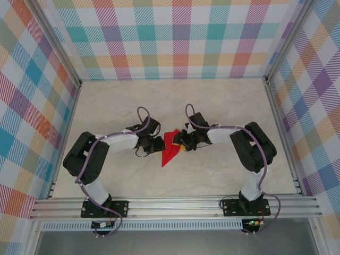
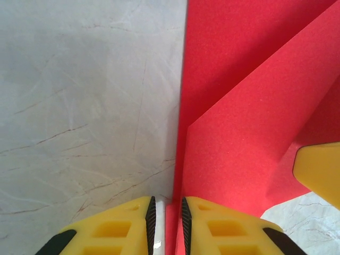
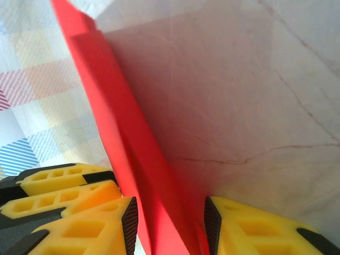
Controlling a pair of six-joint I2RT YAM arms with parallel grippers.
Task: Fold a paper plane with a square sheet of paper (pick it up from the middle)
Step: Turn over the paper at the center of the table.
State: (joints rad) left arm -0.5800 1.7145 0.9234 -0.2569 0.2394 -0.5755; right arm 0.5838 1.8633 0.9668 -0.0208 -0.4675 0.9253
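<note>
1. One red paper plane (a part-folded dart with one long crease) sits mid-table between two grippers, its tip pointing toward the near edge.
2. The left gripper has its jaws nearly together, pinching one thin edge of the paper in the left wrist view.
3. The right gripper stands wider, and the folded layers fill the gap pad to pad in the right wrist view.
4. The two grippers' fingers lie just beside each other.

My left end effector nipping the folded red paper sheet, marbled worktop left, another yellow fingertip right
</note>
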